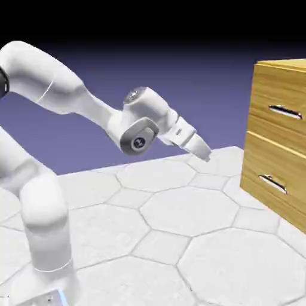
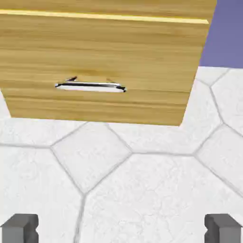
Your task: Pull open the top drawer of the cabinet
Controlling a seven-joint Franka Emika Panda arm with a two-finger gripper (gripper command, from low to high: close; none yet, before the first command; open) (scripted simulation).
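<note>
While the gripper (image 1: 205, 155) hangs wide and empty, well short of the cabinet (image 1: 263, 155), the top drawer (image 1: 281, 110) sits shut, handle untouched.

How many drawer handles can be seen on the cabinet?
2. The upper handle is on the top drawer; the lower handle is on the drawer below it. The cabinet is partly cut off.

Shut top drawer (image 1: 280, 107) in golden cabinet (image 1: 263, 173)
</note>
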